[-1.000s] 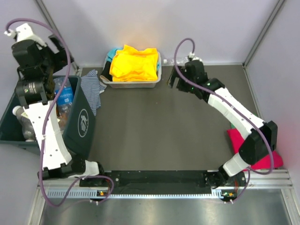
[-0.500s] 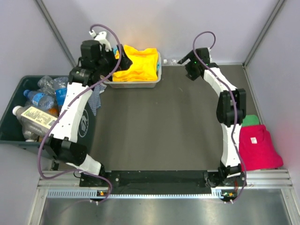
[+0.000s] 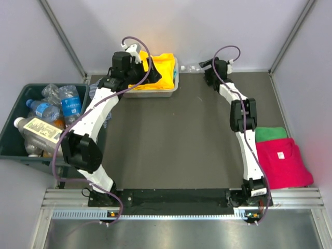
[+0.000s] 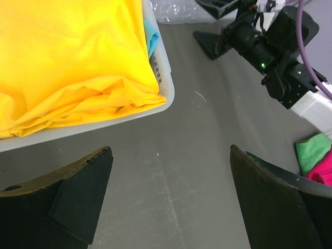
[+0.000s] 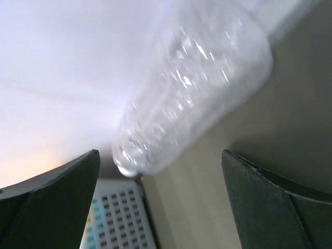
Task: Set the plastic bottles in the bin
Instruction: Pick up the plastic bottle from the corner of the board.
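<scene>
The dark green bin [image 3: 11,148] stands off the table's left edge, holding several plastic bottles [image 3: 52,111], clear and blue-labelled. One clear bottle [image 3: 191,68] lies on the table against the back wall; the right wrist view shows it close ahead [image 5: 192,88], beyond the gap between the fingers. My right gripper [image 3: 206,74] [image 5: 161,202] is open just right of that bottle, not touching it. My left gripper [image 3: 149,70] [image 4: 171,197] hangs open and empty over the white tray. In the left wrist view the bottle [image 4: 176,10] shows at the top edge.
A white tray [image 3: 148,94] of yellow cloth [image 4: 67,57] sits at the back centre, its corner close to the bottle [image 5: 119,218]. A striped cloth [image 3: 107,115] hangs by the bin. Red cloth [image 3: 282,163] and green cloth [image 3: 270,134] lie at the right edge.
My left arm swung right from above the bin to over the tray. My right arm stretched back toward the wall, closing on the clear bottle. Both grippers stayed open.
</scene>
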You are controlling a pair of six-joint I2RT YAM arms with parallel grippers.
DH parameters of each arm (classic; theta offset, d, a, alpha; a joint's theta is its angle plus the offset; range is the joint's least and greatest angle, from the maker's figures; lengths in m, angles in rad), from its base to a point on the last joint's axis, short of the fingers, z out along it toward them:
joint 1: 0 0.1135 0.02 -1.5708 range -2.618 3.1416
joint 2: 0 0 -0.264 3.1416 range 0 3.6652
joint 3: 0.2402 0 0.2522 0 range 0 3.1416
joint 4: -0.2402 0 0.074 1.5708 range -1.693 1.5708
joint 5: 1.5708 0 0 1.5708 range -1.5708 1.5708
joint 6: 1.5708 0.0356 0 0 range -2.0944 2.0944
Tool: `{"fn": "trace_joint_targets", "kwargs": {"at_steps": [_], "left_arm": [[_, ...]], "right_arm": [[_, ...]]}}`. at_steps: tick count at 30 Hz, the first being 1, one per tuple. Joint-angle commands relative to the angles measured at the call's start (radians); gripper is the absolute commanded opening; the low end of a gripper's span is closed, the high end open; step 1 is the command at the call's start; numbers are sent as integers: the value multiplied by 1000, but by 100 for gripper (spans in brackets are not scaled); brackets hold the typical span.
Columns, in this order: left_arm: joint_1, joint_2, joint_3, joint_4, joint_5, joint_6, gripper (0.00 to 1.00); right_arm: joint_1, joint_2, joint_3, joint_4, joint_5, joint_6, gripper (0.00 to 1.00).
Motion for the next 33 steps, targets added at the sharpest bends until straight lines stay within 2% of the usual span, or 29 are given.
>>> {"fn": "trace_joint_targets", "kwargs": {"at_steps": [1, 10, 11, 12, 17, 20, 21, 22, 23, 26, 29, 30, 33], "left_arm": [[-10, 9, -5, 53, 26, -16, 99], [-12, 29, -7, 16, -2, 20, 99], [-12, 35, -2, 11, 0, 24, 99], [-12, 48, 5, -4, 0, 27, 99], [-12, 79, 44, -46, 13, 56, 99], [-12, 82, 42, -61, 6, 70, 99], [-12, 82, 42, -66, 6, 73, 99], [-12, 82, 39, -69, 1, 76, 99], [-12, 82, 38, -72, 0, 76, 99], [-12, 78, 33, -87, 0, 80, 99], [-12, 47, 18, -93, -19, 89, 99], [-12, 38, 10, -89, -23, 93, 99], [-12, 10, -19, -70, -28, 96, 99]], "right_arm": [[-4, 82, 121, 135, 120, 8, 98], [-4, 203, 217, 227, 178, -11, 93], [-5, 216, 231, 243, 178, -19, 90], [-5, 225, 242, 259, 180, -28, 81], [-19, 271, 271, 355, 194, -72, 73], [-22, 276, 271, 382, 188, -92, 52], [-22, 271, 271, 388, 183, -94, 36], [-24, 268, 271, 388, 180, -98, 28], [-24, 257, 262, 379, 180, -106, 24], [-24, 178, 170, 381, 214, -120, 21], [-22, 81, 108, 408, 226, -175, 8], [-24, 37, 105, 405, 218, -189, 0], [-24, -28, 64, 431, 188, -219, 0]]}}
